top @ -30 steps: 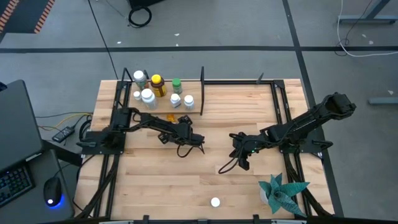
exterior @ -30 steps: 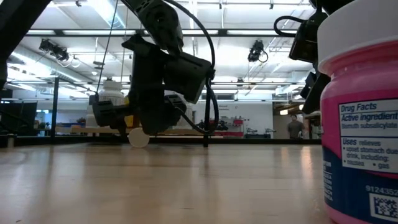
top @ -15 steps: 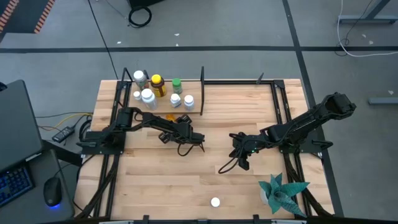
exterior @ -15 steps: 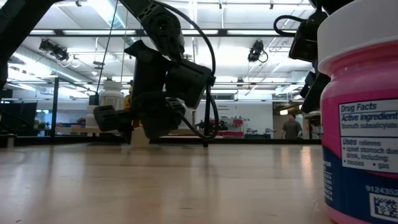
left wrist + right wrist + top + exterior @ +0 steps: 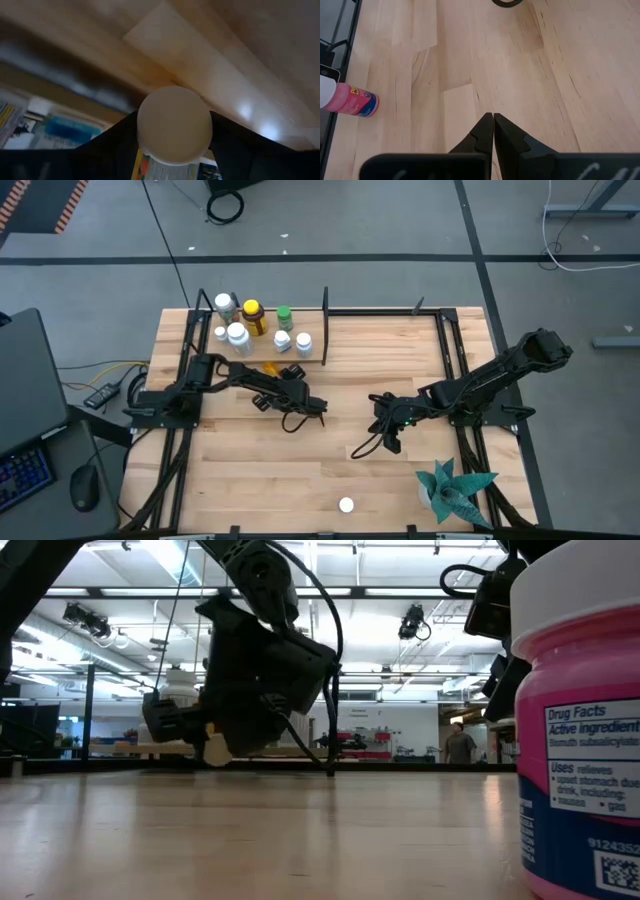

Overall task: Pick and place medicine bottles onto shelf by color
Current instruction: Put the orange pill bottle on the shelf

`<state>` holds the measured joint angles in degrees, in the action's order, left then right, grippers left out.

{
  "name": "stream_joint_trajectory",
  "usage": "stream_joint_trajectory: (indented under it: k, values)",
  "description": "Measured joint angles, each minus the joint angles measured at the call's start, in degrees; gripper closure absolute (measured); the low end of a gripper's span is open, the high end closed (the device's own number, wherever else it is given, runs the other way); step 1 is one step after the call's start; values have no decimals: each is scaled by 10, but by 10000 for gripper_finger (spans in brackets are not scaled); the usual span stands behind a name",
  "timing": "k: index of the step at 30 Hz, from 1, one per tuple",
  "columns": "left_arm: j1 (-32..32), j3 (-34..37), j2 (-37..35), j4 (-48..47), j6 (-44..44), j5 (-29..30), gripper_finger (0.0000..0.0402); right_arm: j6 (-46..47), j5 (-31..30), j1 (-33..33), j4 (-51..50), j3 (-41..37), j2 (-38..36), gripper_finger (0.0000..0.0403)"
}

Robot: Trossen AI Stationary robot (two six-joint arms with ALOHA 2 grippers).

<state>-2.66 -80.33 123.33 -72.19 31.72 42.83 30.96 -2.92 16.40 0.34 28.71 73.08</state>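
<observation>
The left gripper [image 5: 172, 150] has its dark fingers [image 5: 107, 150] pinching a white-capped bottle [image 5: 173, 125]; only the round cap and part of its orange body show. It hangs just above the bench [image 5: 400, 470] in front of the shelf [image 5: 255, 352], where the other medicine bottles [image 5: 255, 318] cluster. The right gripper [image 5: 493, 131], fingers pressed together and holding nothing, hovers mid-bench. A pink bottle [image 5: 580, 740], cut off by the low view's edge, stands near the front.
</observation>
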Motion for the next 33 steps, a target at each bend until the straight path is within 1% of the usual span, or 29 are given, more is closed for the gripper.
stream_joint_trajectory:
  k: [3, 5, 7, 10, 14, 17, 20, 23, 26, 33]
  values:
    - [-4, -19, 0, -37, -44, -1, 193, 0, 0, 0, 0, 0, 0, 383]
    - [-5, -41, 0, -61, -71, -17, 193, 0, 0, 0, 0, 0, 0, 383]
    - [-5, -70, 0, -78, -101, -50, 188, 0, 0, 0, 0, 0, 0, 383]
    - [-5, -127, 0, -96, -139, -118, 179, 0, 0, 0, 0, 0, 0, 383]
    - [-4, -215, -5, -112, -174, -202, 180, 0, 0, 0, 0, 0, 0, 383]
    - [0, -265, -28, -113, -179, -262, 188, 0, 0, 2, -1, 0, 0, 383]
    - [10, -302, -59, -111, -198, -295, 190, 0, 0, 8, -4, 0, 0, 383]
    - [24, -323, -99, -99, -214, -306, 181, 0, 0, 12, -4, 0, 0, 383]
    - [44, -328, -144, -65, -221, -306, 176, 0, -1, 12, -4, 0, 0, 383]
    - [122, -327, -218, 33, -212, -306, 187, 2, -5, 12, 0, 0, 0, 383]
